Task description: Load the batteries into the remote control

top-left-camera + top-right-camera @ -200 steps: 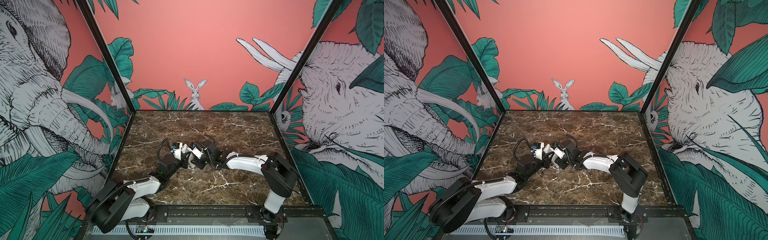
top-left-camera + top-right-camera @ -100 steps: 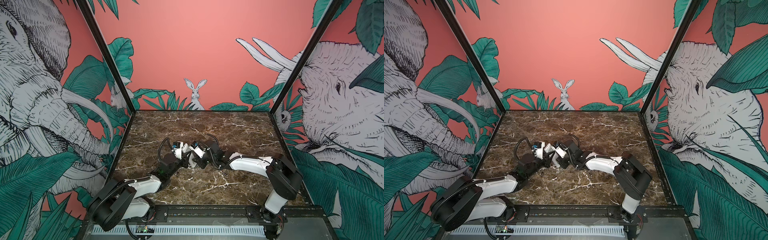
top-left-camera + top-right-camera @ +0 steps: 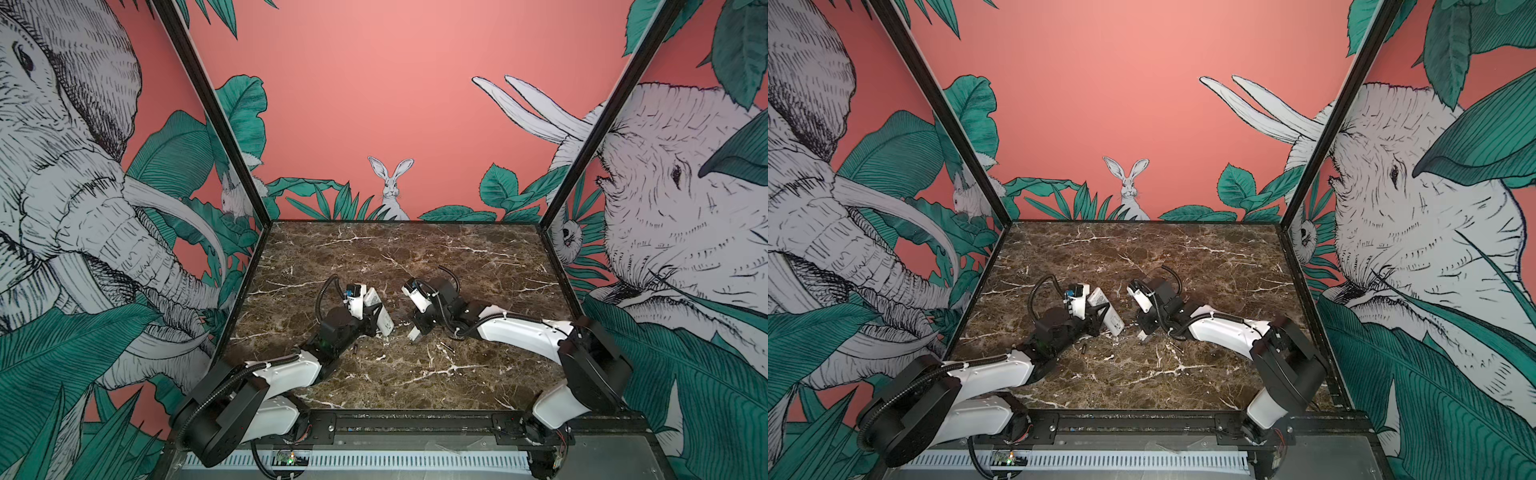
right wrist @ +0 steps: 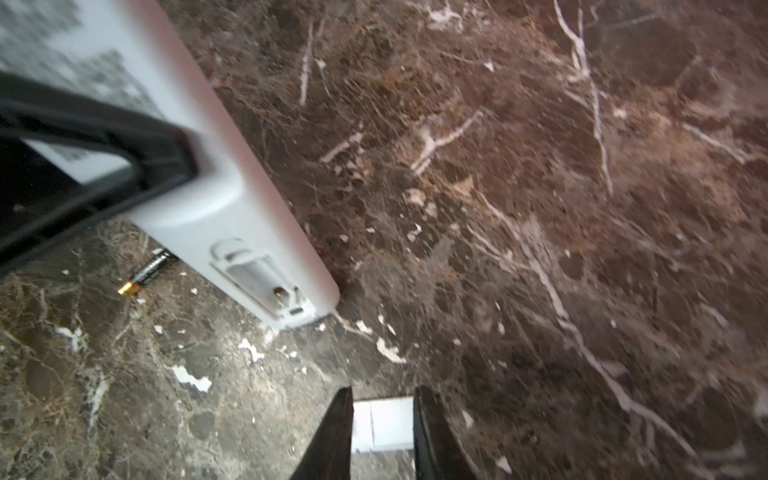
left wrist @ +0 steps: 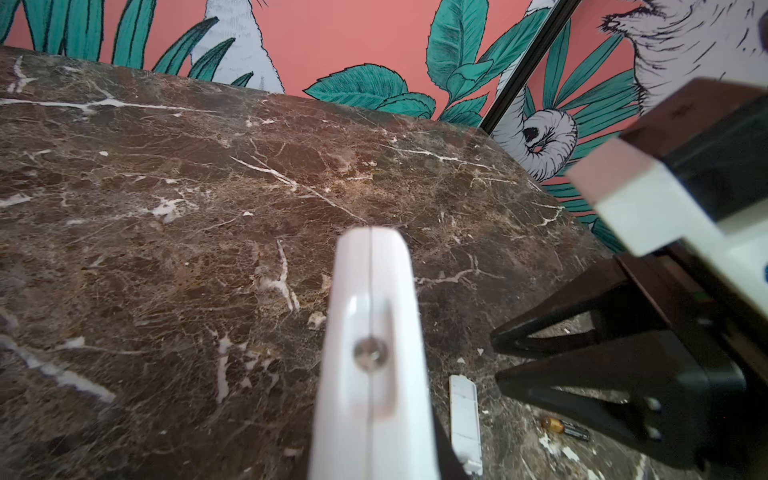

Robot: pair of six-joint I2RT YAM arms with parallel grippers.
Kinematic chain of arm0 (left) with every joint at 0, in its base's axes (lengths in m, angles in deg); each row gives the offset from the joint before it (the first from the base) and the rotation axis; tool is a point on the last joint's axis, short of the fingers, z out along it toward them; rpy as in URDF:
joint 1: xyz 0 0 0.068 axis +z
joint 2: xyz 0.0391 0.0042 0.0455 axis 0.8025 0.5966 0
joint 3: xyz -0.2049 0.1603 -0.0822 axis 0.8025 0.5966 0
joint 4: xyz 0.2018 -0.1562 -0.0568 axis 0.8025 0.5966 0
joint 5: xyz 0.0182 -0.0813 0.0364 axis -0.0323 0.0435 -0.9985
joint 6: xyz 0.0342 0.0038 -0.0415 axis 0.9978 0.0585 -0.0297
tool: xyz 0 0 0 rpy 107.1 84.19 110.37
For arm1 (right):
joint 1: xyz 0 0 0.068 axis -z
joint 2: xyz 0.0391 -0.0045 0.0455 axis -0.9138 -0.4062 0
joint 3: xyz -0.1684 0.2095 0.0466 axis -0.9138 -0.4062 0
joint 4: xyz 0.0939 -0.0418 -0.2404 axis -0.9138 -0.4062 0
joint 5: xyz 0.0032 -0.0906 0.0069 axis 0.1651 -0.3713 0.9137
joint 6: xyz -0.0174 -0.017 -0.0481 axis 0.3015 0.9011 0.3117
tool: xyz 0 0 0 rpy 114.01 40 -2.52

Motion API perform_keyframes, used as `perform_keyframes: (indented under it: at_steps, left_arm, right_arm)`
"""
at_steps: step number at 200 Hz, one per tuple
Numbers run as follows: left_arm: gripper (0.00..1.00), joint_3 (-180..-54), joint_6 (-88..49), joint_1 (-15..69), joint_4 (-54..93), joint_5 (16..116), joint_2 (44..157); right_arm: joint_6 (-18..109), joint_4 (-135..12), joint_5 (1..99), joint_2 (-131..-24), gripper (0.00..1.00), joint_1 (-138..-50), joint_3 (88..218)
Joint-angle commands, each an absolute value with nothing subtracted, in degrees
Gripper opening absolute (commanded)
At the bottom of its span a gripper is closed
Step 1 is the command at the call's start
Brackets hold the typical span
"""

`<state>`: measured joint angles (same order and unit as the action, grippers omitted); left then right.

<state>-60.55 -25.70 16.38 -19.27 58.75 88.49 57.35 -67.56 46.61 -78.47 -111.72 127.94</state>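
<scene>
**Remote control held tilted over brown marble**

In both top views the remote control [image 3: 385,324] [image 3: 1115,323] sits just left of the table's middle. The left gripper [image 3: 376,311] is clamped across its width, and its near end is low. The right gripper [image 3: 420,326] hangs just to the right, over a short white piece [image 3: 414,333]. The table [image 3: 415,257] is dark brown marble with white veins. Coral walls [image 3: 374,104] carry an elephant [image 3: 62,187], a rabbit [image 3: 390,187] and green leaves, with black posts [image 3: 216,124] at the far corners.

The left wrist view looks along the remote's rounded end [image 5: 370,311]. The white piece [image 5: 465,415] lies flat on the marble between the remote and a battery [image 5: 565,428].

In the right wrist view the remote's open battery bay [image 4: 257,278] faces the camera, low over the marble. A black, gold-tipped battery [image 4: 143,276] lies partly behind the remote. The right gripper's fingers [image 4: 332,432] stand a little apart and grip nothing, with the white piece [image 4: 382,424] showing through the gap. White flakes [image 4: 191,378] dot the stone.
</scene>
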Motion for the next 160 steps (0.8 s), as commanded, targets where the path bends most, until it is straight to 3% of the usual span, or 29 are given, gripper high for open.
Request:
perform_keyframes:
  at_steps: [1, 76, 160]
  left_arm:
    - [0.0, -59.9, -22.9, 16.0, -8.4, 58.0, 85.5]
    - [0.0, -64.1, -21.9, 16.7, 4.6, 67.0, 74.6]
    - [0.0, -69.2, -23.8, 16.7, 9.1, 74.2, 69.1]
  right_arm:
    - [55.3, -75.7, 41.9, -74.2, 0.32, -111.4, 127.0]
    - [50.8, -94.9, 39.9, -66.0, 0.45, -111.2, 122.0]
    - [48.4, -98.8, 38.1, -71.8, 0.47, -111.1, 123.4]
